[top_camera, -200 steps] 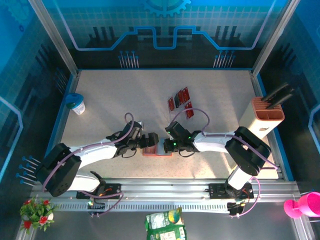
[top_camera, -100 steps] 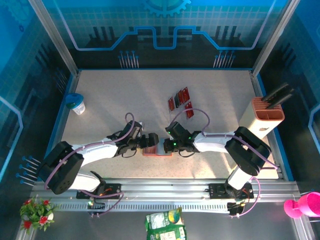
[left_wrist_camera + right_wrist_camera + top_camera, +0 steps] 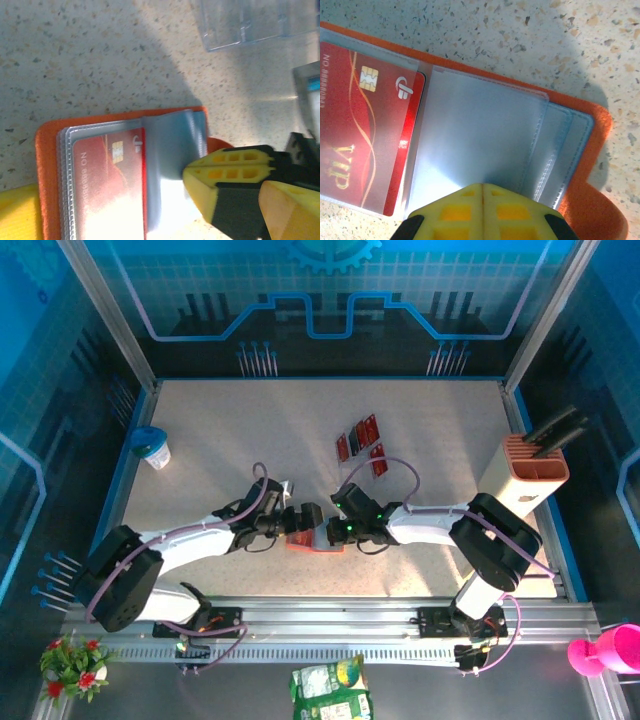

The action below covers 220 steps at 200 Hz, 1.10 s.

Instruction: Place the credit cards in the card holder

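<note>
Where the speckled, matte desk (image 3: 220, 440) runs nearest the arm bases, the orange card holder (image 3: 303, 540) lies open between both hands. Over the last second the left arm (image 3: 190, 540) has edged slightly toward the holder, while the right arm (image 3: 430, 525) has kept its place. This probably means the holder is being steadied for the next card.

- **Left hand** (image 3: 288, 522): released, jaws wide on either side of the holder.
- **Right hand** (image 3: 482, 200): clenched, its ribbed yellow tips pinching a glossy clear sleeve (image 3: 475, 135).
- **Red card** (image 3: 370, 135): thin, with a gold chip, already pocketed beside that sleeve.
- **Remaining credit cards** (image 3: 358, 445): red and black rectangles lying beyond the holder, well apart from it.
</note>
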Available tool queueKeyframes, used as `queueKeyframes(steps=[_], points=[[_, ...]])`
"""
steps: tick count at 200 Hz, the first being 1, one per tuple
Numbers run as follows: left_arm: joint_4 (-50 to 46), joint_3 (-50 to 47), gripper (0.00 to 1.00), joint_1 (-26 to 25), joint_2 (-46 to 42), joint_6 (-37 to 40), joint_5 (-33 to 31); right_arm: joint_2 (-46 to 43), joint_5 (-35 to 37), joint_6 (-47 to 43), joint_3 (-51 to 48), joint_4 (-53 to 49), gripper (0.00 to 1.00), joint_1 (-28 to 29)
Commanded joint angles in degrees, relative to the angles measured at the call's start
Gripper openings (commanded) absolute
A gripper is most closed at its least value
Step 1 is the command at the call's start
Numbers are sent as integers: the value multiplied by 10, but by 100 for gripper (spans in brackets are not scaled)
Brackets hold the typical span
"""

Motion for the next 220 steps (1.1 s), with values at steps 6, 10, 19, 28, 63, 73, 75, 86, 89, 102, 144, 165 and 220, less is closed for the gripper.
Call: queueKeyframes(steps=[6, 10, 19, 28, 63, 73, 75, 86, 89, 102, 144, 165, 220], points=[[17, -4, 99, 1, -36, -14, 12, -8, -5, -9, 4, -58, 0, -8], [17, -4, 99, 1, -38, -14, 12, -14, -4, -10, 6, -61, 0, -8], [17, -5, 99, 1, -41, -16, 13, -29, -2, -12, 11, -71, 3, -10], [16, -5, 99, 1, -42, -17, 13, -47, 2, -14, 15, -81, 8, -12], [19, -9, 99, 1, -44, -19, 15, -101, 29, -21, 18, -129, 16, -24], [20, -10, 99, 1, -45, -20, 16, -110, 44, -24, 15, -145, 19, -27], [20, -11, 99, 1, -46, -20, 16, -112, 46, -25, 14, -148, 20, -27], [21, -12, 99, 1, -47, -21, 16, -115, 54, -26, 11, -158, 26, -31], [21, -12, 99, 1, -47, -20, 16, -116, 55, -27, 9, -160, 28, -32], [21, -12, 99, 1, -48, -20, 16, -111, 55, -27, 7, -163, 33, -34], [19, -12, 99, 1, -49, -19, 16, -73, 46, -28, 9, -146, 36, -34], [15, -10, 99, 0, -53, -17, 16, -56, 51, -30, 11, -137, 31, -39], [17, 0, 99, 1, -64, -23, 28, -62, -6, -15, -36, -42, 2, -80]])
